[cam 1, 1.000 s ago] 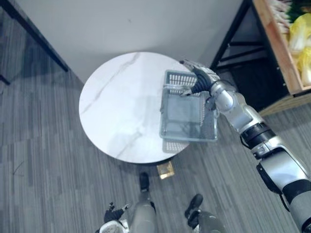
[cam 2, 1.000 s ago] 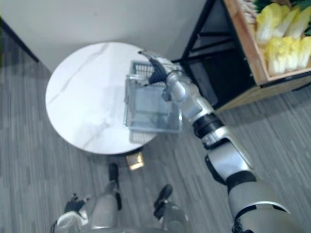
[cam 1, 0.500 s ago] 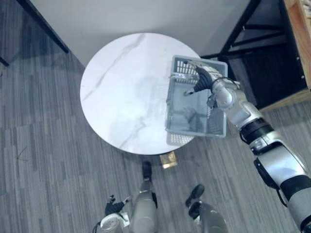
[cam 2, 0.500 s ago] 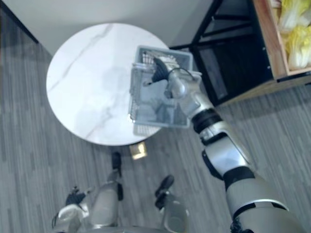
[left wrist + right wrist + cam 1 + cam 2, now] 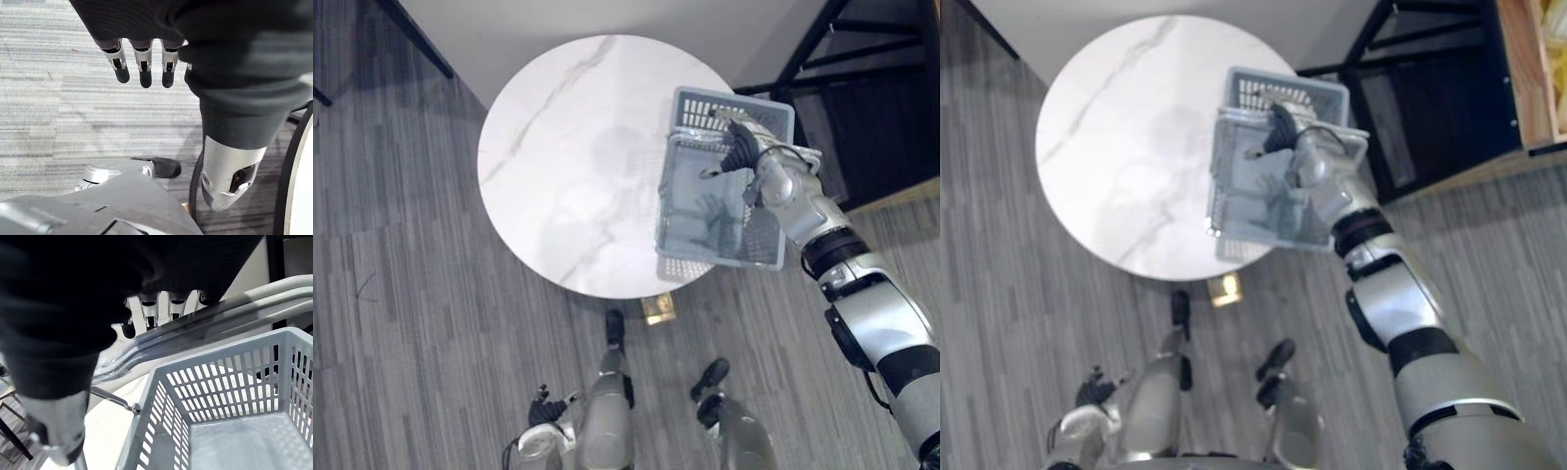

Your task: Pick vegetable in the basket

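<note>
The right hand, clenched round the handle of the empty basket, held it over the round table's right edge, long axis pointing away from the robot. The wooden crate lay farther right, nearer this arm; the left hand hung slack.

Right arm reached forward, right hand clasped the basket handle, left hand hung low, fingers relaxed.

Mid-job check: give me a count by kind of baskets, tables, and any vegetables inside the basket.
Basket: 1, grey, its handles gripped by the right hand
Table: 1, round, white
Vegetables inside the basket: 0
Total: 2
</note>
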Available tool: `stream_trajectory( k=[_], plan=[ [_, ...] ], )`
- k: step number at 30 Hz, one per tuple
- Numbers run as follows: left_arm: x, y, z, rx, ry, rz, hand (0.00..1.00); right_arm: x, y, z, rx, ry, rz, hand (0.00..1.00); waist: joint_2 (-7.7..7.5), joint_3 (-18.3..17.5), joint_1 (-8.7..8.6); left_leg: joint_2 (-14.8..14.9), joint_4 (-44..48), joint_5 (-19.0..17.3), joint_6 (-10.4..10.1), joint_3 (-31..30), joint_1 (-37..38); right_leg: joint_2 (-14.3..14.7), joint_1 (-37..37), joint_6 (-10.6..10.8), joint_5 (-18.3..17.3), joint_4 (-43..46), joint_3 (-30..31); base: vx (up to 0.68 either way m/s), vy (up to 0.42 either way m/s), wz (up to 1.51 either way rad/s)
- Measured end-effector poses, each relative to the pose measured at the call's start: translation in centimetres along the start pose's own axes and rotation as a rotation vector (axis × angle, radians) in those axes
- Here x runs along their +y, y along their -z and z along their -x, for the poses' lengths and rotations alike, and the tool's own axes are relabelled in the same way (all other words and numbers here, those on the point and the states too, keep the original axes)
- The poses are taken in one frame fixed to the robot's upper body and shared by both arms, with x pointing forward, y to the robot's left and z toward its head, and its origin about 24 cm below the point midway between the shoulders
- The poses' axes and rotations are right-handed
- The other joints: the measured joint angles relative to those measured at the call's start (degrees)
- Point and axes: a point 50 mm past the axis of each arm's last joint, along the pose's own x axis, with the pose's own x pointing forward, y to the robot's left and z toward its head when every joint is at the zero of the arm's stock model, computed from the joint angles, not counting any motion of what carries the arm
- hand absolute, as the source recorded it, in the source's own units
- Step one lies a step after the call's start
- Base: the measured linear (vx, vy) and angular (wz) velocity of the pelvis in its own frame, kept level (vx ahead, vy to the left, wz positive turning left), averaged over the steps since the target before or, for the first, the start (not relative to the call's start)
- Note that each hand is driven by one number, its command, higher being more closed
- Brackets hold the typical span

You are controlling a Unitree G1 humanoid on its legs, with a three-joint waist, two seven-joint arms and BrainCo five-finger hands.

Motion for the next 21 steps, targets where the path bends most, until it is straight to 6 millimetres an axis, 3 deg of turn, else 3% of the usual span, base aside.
stream_trajectory(
  k=[5,6,15,21],
  plan=[
    [-0.3,0.0,0.0,-0.004,0.015,-0.018,0.00,-1.0,0.5,-0.2,0.030,0.050,-0.016,0.00,0.87,0.8,0.01,-0.1,0.0,0.0,0.0,-0.7,-0.3,0.0,0.0,0.0,0.0,-0.1,-0.4,0.00,-0.007,0.02],
    [-0.4,0.0,0.0,-0.005,0.016,-0.020,0.00,-1.2,0.6,-0.2,0.033,0.056,-0.014,1.00,0.90,1.0,0.00,-0.1,0.0,0.0,0.0,-0.8,-0.4,0.1,0.0,0.0,0.0,-0.2,-0.4,0.00,0.000,0.00],
    [-0.5,-0.3,0.0,-0.016,0.021,-0.024,0.00,-1.8,0.9,-0.2,0.032,0.054,0.054,1.00,1.06,1.8,0.02,-0.2,-0.1,0.0,0.0,-1.1,-0.8,0.0,-0.1,0.0,0.0,-0.2,-0.5,0.00,0.000,0.00],
    [-0.5,-0.3,0.0,-0.016,0.026,-0.030,0.00,-1.4,1.5,0.2,-0.001,-0.046,0.309,1.00,1.17,1.9,0.05,-0.3,-0.1,-0.1,-0.2,-1.4,-0.9,0.0,0.0,0.0,0.0,-0.2,-0.9,-0.01,0.000,0.03]
  ],
)
